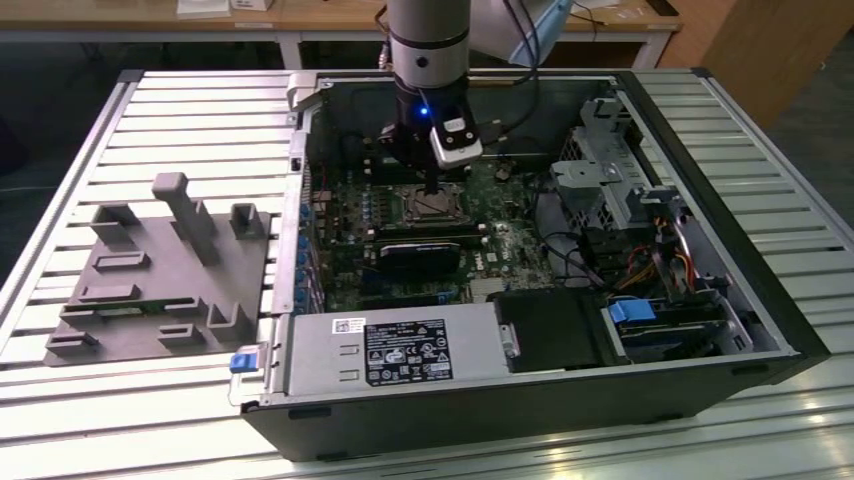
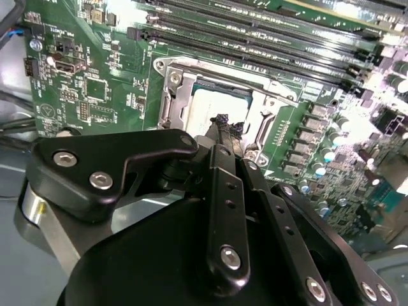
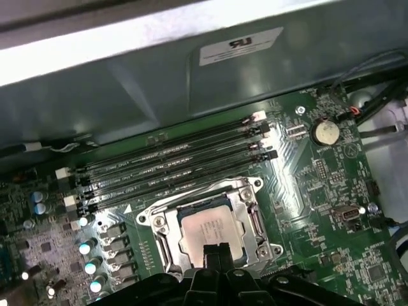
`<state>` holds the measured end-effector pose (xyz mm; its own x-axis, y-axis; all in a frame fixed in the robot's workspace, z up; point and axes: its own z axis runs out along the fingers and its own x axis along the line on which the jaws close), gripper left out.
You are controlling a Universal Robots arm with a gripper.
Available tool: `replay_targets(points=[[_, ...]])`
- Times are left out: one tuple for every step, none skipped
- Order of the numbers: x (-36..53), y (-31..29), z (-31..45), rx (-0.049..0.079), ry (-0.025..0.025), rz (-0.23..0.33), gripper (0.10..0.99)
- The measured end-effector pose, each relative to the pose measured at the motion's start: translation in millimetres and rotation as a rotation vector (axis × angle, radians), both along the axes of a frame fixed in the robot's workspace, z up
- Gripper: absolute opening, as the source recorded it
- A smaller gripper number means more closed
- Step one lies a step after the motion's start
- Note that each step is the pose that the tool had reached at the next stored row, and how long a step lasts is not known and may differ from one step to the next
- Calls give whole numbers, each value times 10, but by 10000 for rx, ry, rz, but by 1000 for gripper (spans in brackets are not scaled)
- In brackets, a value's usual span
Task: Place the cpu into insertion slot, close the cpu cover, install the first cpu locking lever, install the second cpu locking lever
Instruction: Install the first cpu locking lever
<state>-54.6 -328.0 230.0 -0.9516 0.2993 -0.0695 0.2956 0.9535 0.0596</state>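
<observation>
The cpu (image 3: 207,228) lies flat in the insertion slot (image 1: 434,206) on the green board, its silver-grey top up. The cpu cover (image 3: 255,217) lies down around it as a silvery frame; in the second wrist view the cpu (image 2: 213,105) and the cpu cover (image 2: 173,102) look the same. My gripper (image 1: 437,188) reaches down into the open computer case, right over the slot. In both wrist views its black fingertips (image 3: 217,250) are pressed together at the chip's near edge, and I see nothing between them. Whether they touch the cover, I cannot tell.
Long black memory slots (image 3: 172,169) run beside the socket, below the case wall (image 3: 127,95). A black fan block (image 1: 416,252), a power supply (image 1: 400,345) and a drive cage (image 1: 614,180) crowd the case. A grey fixture (image 1: 160,270) sits on the slatted table at the exterior view's left.
</observation>
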Motion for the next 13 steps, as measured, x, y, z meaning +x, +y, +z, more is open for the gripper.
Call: replay_targets(points=[[3, 0, -4, -2, 14, 84, 102], [6, 0, -9, -3, 27, 164, 102], [10, 0, -12, -5, 42, 238, 102], [15, 0, -14, -6, 57, 292, 102], [18, -1, -14, -8, 65, 299, 102], [18, -3, -15, -6, 67, 298, 102], [20, -7, -15, -5, 71, 299, 102], [22, -15, -16, -4, 73, 299, 102], [23, -26, -16, -5, 76, 299, 102], [23, -39, -16, -4, 77, 299, 102], [24, -54, -16, -3, 78, 298, 102], [26, -67, -16, 0, 79, 299, 102], [26, -72, -16, 0, 80, 299, 102]])
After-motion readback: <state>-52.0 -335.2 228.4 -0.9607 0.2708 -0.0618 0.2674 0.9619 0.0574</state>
